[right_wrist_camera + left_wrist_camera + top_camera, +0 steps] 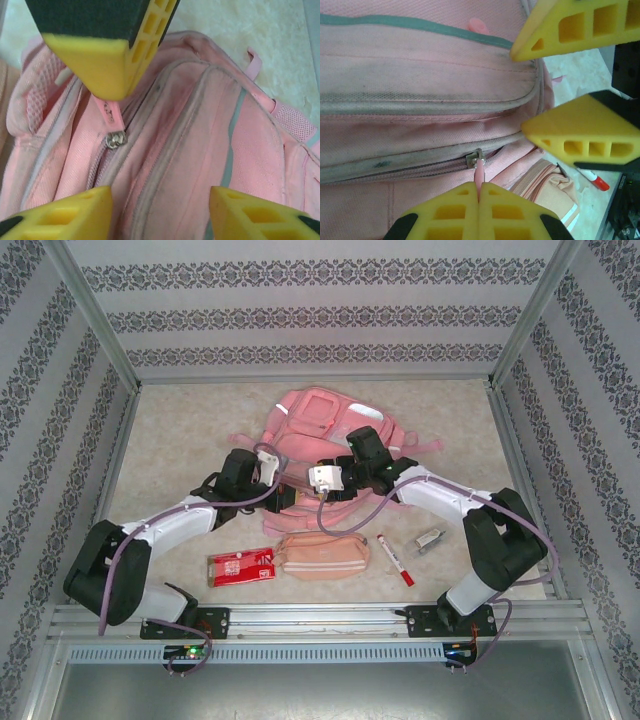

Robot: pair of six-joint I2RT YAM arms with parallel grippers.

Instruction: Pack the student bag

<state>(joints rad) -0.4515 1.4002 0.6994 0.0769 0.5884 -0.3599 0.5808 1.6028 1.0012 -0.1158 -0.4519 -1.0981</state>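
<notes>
The large pink fabric backpack [315,412], grey-soiled along its seams, lies flat. The left gripper [479,201] pinches its pink zipper tab [479,176]; the right gripper [160,196] hovers alongside, released.

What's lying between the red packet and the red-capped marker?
A pink zip pencil pouch lies between the red packet and the red-capped marker, in the top external view.

A flat red packet [241,567] with white print lies near the front edge of the pale mottled tabletop [180,440]. Just to its right sits a small oblong pink zip pencil pouch [322,555]. Right of the pouch, a white marker with a red cap [395,560] lies at a slant. A small grey metal object [430,539], too small to identify, lies just beyond it. Patterned striped wallpaper [300,310] lines the enclosure, and an aluminium rail [320,618] runs along the front.
</notes>
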